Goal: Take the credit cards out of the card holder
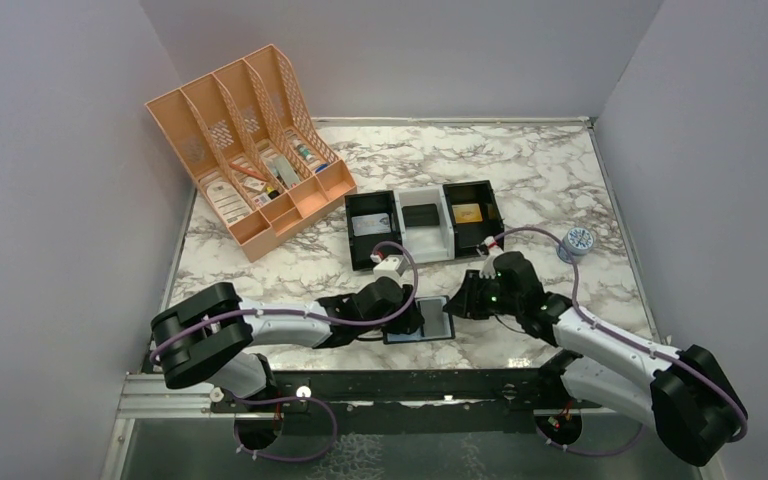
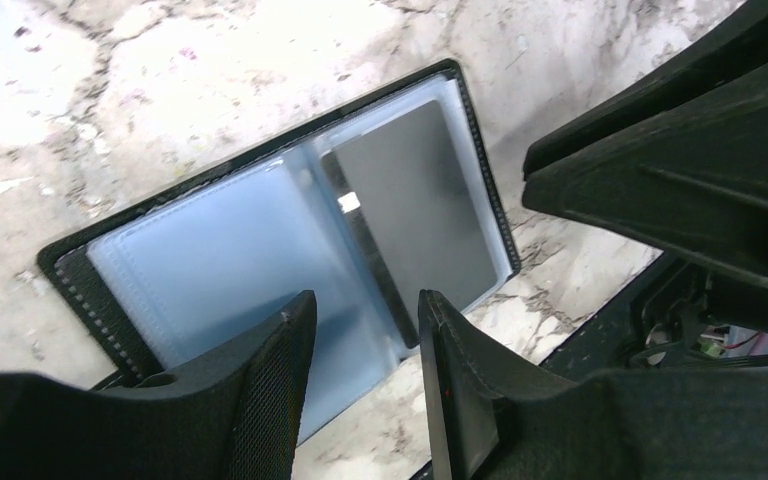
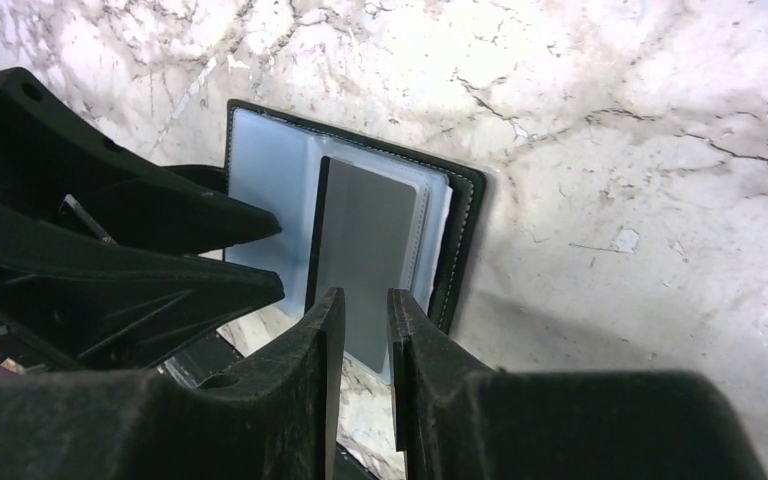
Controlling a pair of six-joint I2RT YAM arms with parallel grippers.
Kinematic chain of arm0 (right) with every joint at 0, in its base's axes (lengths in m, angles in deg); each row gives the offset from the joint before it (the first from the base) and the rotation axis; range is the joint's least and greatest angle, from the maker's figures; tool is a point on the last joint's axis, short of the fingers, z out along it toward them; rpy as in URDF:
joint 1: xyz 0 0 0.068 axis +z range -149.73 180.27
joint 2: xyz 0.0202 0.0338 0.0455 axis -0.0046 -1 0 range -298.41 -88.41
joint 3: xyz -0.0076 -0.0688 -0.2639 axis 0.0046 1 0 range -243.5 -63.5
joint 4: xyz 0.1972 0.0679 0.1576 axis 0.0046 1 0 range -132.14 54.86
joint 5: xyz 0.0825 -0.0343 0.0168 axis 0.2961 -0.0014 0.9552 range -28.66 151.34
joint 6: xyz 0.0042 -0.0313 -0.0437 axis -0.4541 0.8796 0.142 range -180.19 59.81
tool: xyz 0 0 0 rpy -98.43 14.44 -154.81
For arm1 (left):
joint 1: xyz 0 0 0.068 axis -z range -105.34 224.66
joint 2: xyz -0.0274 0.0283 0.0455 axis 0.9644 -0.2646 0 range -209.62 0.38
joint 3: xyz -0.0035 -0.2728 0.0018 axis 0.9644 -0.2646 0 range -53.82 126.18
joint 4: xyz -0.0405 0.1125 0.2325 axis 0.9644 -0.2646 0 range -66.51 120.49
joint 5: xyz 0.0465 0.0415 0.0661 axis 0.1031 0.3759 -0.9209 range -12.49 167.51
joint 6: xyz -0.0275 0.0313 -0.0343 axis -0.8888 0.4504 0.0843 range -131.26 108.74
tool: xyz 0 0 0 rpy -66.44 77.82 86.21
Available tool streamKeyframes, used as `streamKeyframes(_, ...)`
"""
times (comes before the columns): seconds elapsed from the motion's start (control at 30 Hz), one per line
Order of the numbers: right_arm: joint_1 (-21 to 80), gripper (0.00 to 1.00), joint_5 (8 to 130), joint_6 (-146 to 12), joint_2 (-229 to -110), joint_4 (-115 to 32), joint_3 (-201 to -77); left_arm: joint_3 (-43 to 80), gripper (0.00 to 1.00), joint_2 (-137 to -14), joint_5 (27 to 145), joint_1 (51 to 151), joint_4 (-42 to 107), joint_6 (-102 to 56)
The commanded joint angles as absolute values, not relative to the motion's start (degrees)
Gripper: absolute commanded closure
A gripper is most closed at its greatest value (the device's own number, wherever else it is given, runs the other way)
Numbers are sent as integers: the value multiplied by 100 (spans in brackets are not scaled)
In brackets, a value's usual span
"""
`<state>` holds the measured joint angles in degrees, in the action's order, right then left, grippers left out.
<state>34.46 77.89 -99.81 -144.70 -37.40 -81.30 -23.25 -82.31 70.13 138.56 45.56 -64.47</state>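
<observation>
The card holder (image 2: 210, 270) lies open on the marble table (image 1: 560, 180), near its front edge, with a dark grey credit card (image 3: 365, 240) in one sleeve. The left gripper (image 2: 365, 305) hovers over the holder, jaws apart. The right gripper (image 3: 365, 297) is at the card's edge, jaws narrowly apart.

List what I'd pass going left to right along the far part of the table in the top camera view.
Peach file organizer → black-and-white three-compartment tray → small round grey object. The open card holder lies nearer, within the tray's span, so it's left out.
</observation>
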Motion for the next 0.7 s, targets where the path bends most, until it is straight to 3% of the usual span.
streamKeyframes(0.0,3481,77,8136,-9781,-14791,-3904,-8314,-2545,55,-7967,6706,13883,4711,-6423)
streamKeyframes(0.23,3476,80,8379,-9783,-15493,-4333,-8207,-2613,55,-7851,6773,13884,4914,-6423)
streamKeyframes(0.27,3480,80,8329,-9780,-15541,-4322,-8197,-2595,55,-7862,6822,13887,4947,-3774)
streamKeyframes(0.3,3481,80,8266,-9781,-15580,-4307,-8184,-2569,52,-7882,6879,13884,4979,-6288)
streamKeyframes(0.33,3481,81,8189,-9781,-15604,-4284,-8172,-2531,59,-7914,6951,13890,5001,-6568)
streamKeyframes(0.67,3481,82,8074,-9892,-15560,-4342,-8041,-2452,65,-8356,7084,13891,5209,-6673)
